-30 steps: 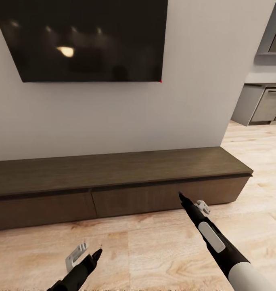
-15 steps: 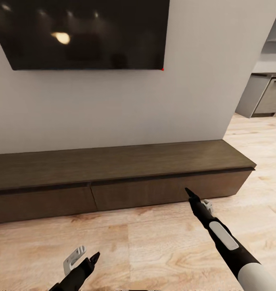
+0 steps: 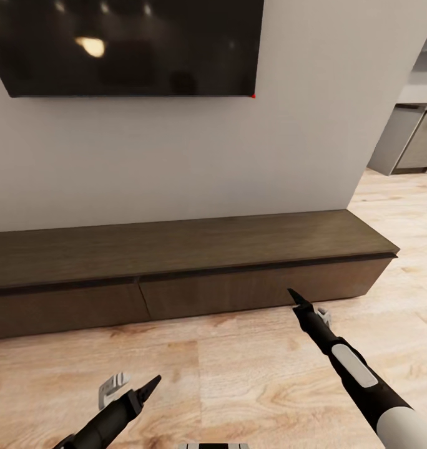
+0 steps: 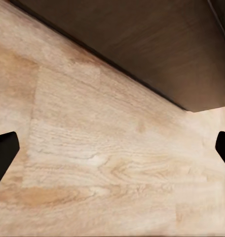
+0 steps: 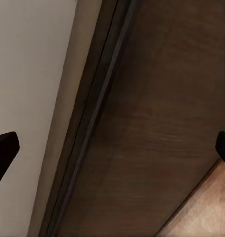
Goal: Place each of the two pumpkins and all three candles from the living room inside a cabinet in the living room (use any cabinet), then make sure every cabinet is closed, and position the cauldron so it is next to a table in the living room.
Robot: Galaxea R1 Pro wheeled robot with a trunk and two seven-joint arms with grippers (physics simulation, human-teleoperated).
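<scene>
cabinet (image 3: 238, 293) drawers flush, top bare | R gripper (image 3: 301, 304) near drawer front, jaws apart | L gripper (image 3: 148, 388) low over floor (image 3: 238, 374), jaws apart | TV (image 3: 126, 43) on wall

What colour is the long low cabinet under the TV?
Dark brown wood, all over. The cabinet shows best in the head view.
</scene>
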